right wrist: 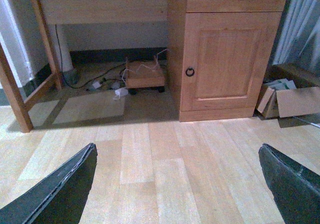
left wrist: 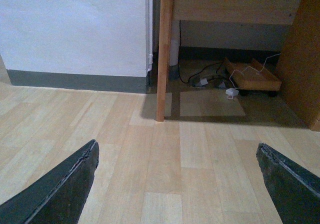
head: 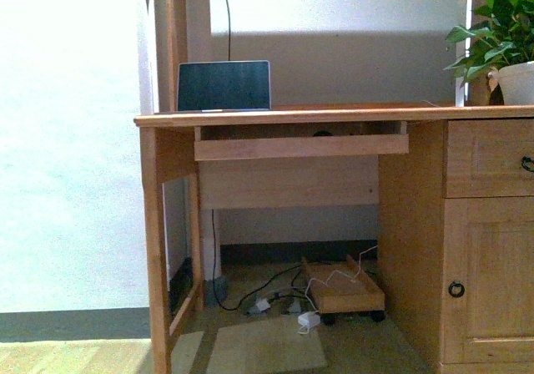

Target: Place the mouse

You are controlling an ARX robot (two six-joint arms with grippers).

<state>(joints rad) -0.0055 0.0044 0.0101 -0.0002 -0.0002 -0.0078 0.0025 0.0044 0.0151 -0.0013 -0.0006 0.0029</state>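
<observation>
Desk (head: 284, 117): honey-orange wood, plain grain. Laptop (head: 224, 85), upper left: dark blue-black screen, pale silver rim. Plant (head: 501, 23), upper right: green leaves, white pot (head: 519, 82). Floor (left wrist: 165, 174): pale beige planks. My left claw (left wrist: 177, 146) and right claw (right wrist: 177, 146): both black.

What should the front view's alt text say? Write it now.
A wooden desk carries an open laptop at left and a potted plant at right; a keyboard tray hangs below the top, cables and a wheeled stand on the floor.
</observation>
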